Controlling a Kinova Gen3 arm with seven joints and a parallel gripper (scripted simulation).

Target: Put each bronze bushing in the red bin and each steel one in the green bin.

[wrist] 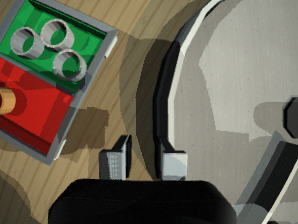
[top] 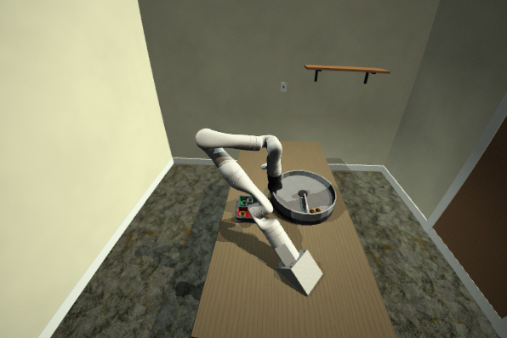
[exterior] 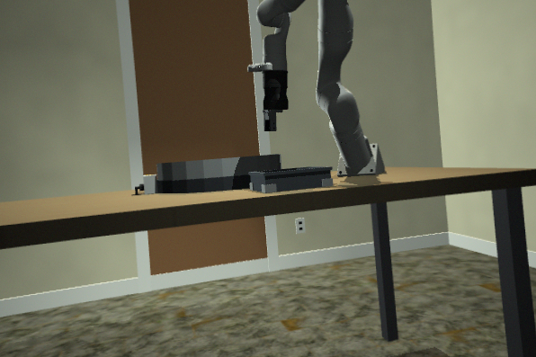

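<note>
My gripper hangs high over the table between the bins and the turntable's left rim, fingers apart with nothing between them; it also shows in the exterior view. The green bin holds three steel bushings. The red bin beside it holds one bronze bushing at the frame's edge.
The two bins form one grey tray left of the turntable, partly hidden by my arm. My base stands at the table's near end. A small dark fitting sits beside the turntable.
</note>
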